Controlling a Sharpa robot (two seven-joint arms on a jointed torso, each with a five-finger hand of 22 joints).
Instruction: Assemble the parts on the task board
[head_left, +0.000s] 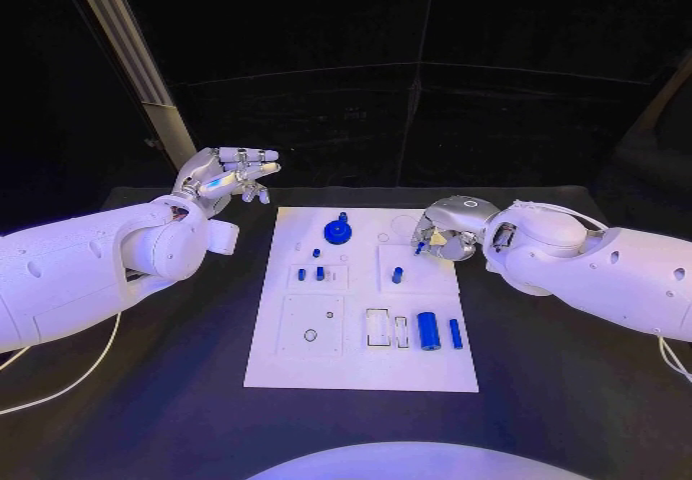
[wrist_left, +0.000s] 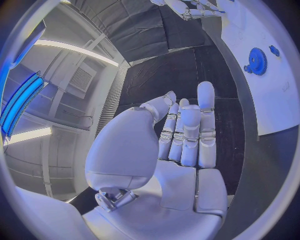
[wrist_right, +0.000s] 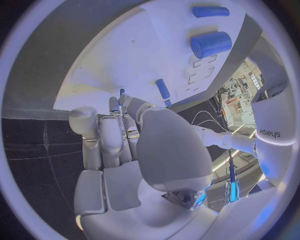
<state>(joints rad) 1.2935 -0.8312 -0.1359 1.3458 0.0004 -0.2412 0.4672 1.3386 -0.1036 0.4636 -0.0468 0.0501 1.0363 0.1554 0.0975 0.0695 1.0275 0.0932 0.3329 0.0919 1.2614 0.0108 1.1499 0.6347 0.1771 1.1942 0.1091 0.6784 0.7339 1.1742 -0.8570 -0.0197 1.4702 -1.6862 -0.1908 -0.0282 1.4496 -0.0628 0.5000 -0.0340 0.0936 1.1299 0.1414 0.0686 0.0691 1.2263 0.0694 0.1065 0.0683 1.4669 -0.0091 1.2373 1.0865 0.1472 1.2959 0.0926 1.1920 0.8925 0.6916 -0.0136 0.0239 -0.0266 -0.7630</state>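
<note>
The white task board (head_left: 281, 350) lies mid-table. On it are a blue gear (head_left: 338, 232), three small blue pegs (head_left: 310, 272) near the left middle, another peg (head_left: 397, 274), and a thick blue cylinder (head_left: 427, 324) beside a thinner one (head_left: 456, 333). My right hand (head_left: 454, 230) hovers over the board's far right corner with fingers curled, pinching a small blue pin (head_left: 420, 247) whose tip shows at the fingertips (wrist_right: 122, 92). My left hand (head_left: 228, 175) is raised beyond the board's far left corner, palm (wrist_left: 184, 150) bare and fingers stretched out, holding nothing.
Empty recesses (head_left: 378, 327) and a round socket (head_left: 309, 336) mark the board's near half. Black table (head_left: 144, 400) surrounds the board on all sides. A slanted metal pole (head_left: 144, 80) stands behind the left hand.
</note>
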